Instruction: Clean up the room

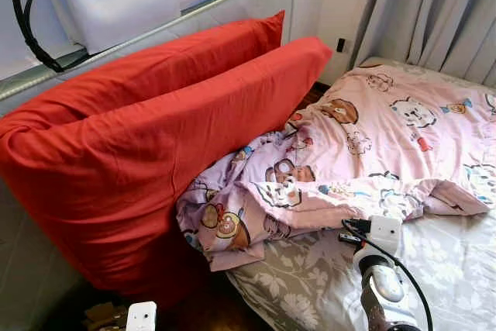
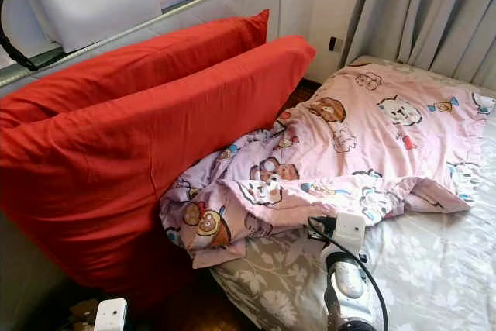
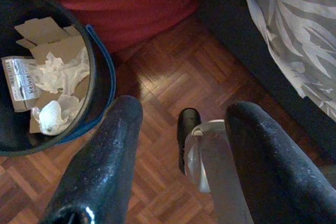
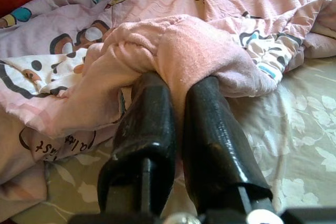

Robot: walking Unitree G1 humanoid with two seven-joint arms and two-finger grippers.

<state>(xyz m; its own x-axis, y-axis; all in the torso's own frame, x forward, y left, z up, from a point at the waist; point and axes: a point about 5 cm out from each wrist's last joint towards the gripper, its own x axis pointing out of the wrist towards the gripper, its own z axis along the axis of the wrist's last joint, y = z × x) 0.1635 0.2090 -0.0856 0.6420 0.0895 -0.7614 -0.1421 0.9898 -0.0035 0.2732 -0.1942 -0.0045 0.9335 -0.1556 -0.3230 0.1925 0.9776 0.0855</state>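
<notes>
Straightening the bed: right gripper point(image 4: 176, 85) clamped on the rumpled pink cartoon-print blanket's point(image 1: 387, 125) folded edge (left gripper point(image 3: 184, 129) idle, fingers apart), next likely pulling flat.

You are looking at a bedroom in a home. A bed point(image 1: 457, 269) with a grey leaf-patterned sheet carries a rumpled pink cartoon-print quilt point(image 1: 372, 137) across its head end. A large red folded mattress leans against a padded headboard point(image 1: 232, 1) at the bed's left edge. Grey curtains point(image 1: 434, 13) hang behind the far corner. Beside the bed, wooden parquet floor point(image 3: 173, 77) holds a wastebasket point(image 3: 100, 77) of crumpled paper and cardboard.
</notes>
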